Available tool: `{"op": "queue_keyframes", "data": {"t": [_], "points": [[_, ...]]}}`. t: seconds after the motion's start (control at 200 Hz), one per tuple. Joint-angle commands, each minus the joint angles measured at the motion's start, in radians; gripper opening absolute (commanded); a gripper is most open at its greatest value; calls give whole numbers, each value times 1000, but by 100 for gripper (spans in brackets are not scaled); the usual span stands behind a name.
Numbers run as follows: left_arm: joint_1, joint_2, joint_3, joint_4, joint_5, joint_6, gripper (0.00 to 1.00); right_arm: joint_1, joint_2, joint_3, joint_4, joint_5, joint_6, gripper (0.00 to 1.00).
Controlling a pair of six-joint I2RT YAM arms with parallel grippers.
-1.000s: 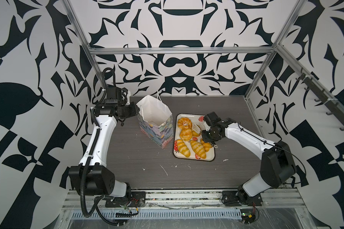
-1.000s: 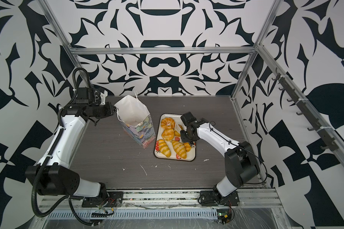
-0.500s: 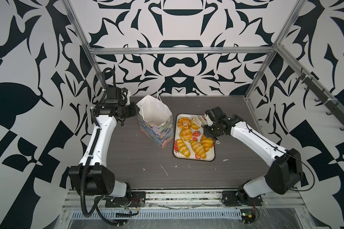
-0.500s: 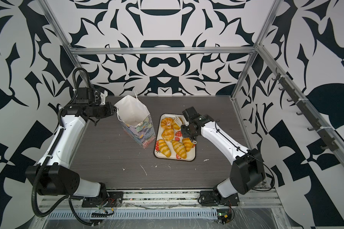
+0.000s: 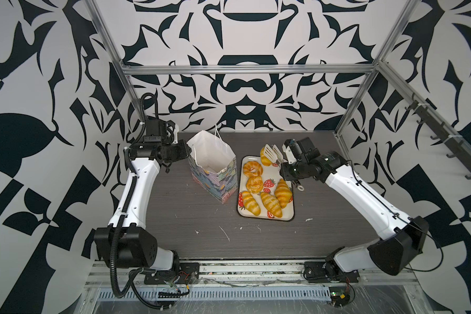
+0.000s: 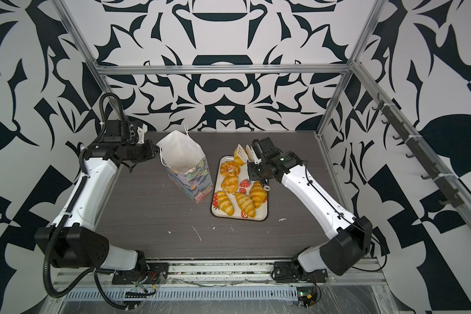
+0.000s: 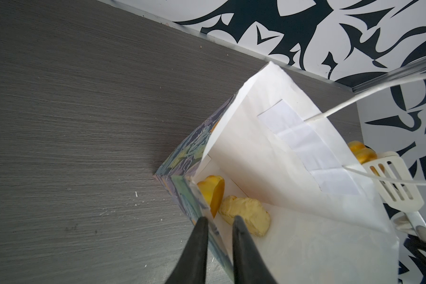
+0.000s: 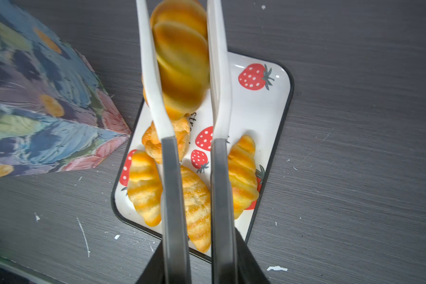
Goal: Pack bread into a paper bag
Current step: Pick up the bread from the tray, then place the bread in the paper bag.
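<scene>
Five pastries (image 5: 269, 204) lay on the strawberry tray (image 5: 264, 217); above it the right tool (image 5: 283, 161) squeezed tongs (image 5: 272, 152) pinching a croissant (image 5: 264, 159), which might slip; beyond, the left tool (image 7: 219, 218) pinched the rim of the paper bag (image 5: 215, 182), risking toppling it.

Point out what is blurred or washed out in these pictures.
Right wrist view: the held croissant between the tongs is smeared, the paper bag print soft. Left wrist view: bag's white inside looks washed out, the left gripper is soft-edged. Both top views: evenly lit, sharp.
</scene>
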Motion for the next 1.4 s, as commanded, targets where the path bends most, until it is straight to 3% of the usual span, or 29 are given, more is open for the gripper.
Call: {"op": "queue_keyframes", "data": {"t": [0.0,0.36,0.81,1.395], "points": [[-3,1,-16,-24,3,5,22,52,-45,109,-4,30,10,35],[-2,-6,-16,-27,1,7,22,238,3,319,-53,131,-11,36],[-3,-11,-18,-27,0,7,22,415,111,461,-44,158,-41,36],[-2,-13,-25,-27,0,6,22,457,195,465,-21,155,-47,37]]}}
